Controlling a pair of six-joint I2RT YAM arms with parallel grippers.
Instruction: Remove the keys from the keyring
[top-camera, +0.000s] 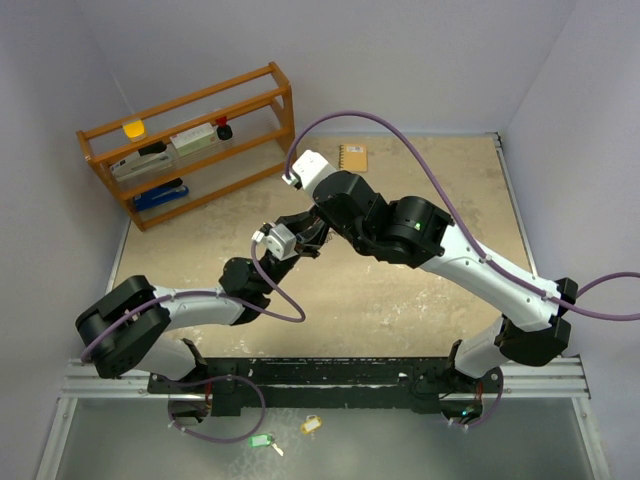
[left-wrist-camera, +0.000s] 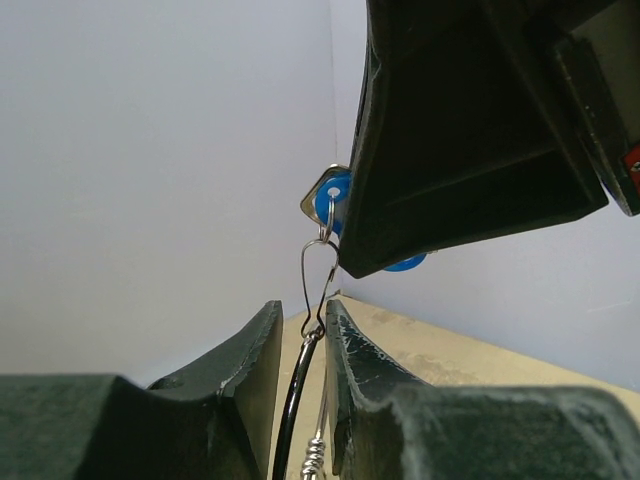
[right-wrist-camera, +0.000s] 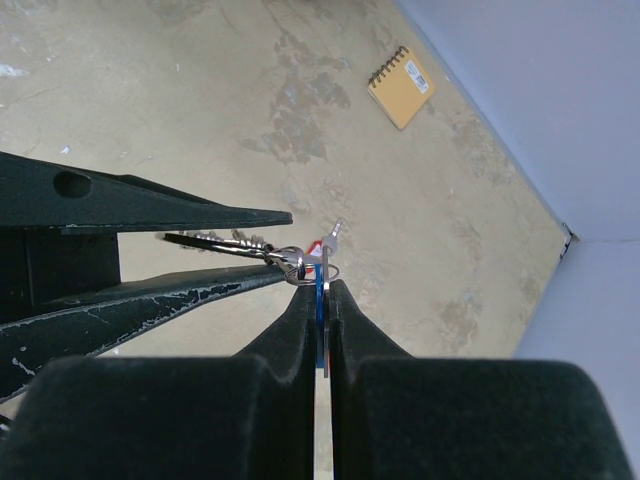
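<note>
Pinching the keyring wire between nearly closed fingers, the left gripper held it above the table. The blue-tagged key lay straight beyond its tips, edge-on and clamped between the pressed-together fingers of the right gripper.

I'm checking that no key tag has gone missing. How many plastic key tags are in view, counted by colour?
blue tag: 1
red tag: 1 (only a sliver shows)
green tag: 1
yellow tag: 1
Total: 4
</note>
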